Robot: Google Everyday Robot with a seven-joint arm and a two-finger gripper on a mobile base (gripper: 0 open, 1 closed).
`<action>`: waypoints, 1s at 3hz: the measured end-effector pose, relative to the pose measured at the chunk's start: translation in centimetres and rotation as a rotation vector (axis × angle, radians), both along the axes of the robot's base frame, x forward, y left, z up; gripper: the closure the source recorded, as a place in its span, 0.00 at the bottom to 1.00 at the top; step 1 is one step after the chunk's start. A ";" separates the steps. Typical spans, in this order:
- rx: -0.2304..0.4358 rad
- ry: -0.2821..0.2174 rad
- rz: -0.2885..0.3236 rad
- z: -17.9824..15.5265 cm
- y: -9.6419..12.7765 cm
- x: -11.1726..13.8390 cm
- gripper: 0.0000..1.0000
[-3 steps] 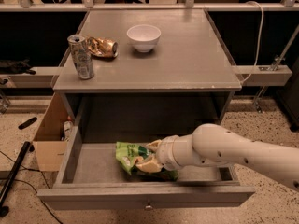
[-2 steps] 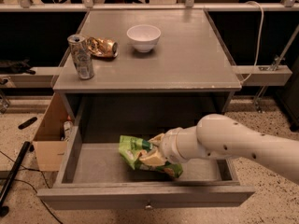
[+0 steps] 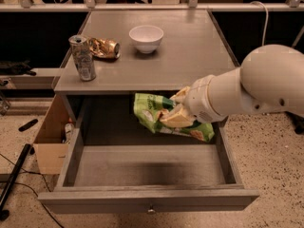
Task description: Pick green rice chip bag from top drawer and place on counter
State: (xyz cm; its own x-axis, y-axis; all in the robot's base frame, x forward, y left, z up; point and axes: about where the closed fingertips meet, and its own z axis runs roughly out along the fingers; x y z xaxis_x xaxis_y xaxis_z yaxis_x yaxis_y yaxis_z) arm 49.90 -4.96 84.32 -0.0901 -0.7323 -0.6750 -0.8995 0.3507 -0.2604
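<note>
The green rice chip bag (image 3: 151, 112) hangs in the air above the open top drawer (image 3: 147, 201), just below the counter's front edge. My gripper (image 3: 176, 110) comes in from the right on a thick white arm and is shut on the bag's middle. The drawer is pulled out, with its small knob at the front centre, and its floor shows bare. The counter (image 3: 190, 56) is the flat grey cabinet top behind and above the bag.
On the counter stand a white bowl (image 3: 146, 38) at the back centre, a silver can (image 3: 82, 57) at the front left, and a crumpled gold can (image 3: 103, 47) beside the silver one. A cardboard box (image 3: 50, 141) sits on the floor left of the cabinet.
My gripper has lifted the green bag from the drawer floor up to just under the counter's front edge. The arm has risen and swung closer to the camera.
</note>
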 end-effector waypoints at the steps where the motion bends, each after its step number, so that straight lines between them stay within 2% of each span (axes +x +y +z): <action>1: 0.000 0.000 0.000 0.0 0.0 0.0 1.00; 2: -0.024 -0.041 0.021 2.1 0.3 0.4 1.00; 3: -0.089 -0.087 0.042 6.2 0.7 2.8 1.00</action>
State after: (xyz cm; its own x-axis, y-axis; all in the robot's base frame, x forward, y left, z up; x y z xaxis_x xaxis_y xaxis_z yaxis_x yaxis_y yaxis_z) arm 52.70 -4.31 90.54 -0.0023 -0.7913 -0.6115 -0.8854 0.2858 -0.3665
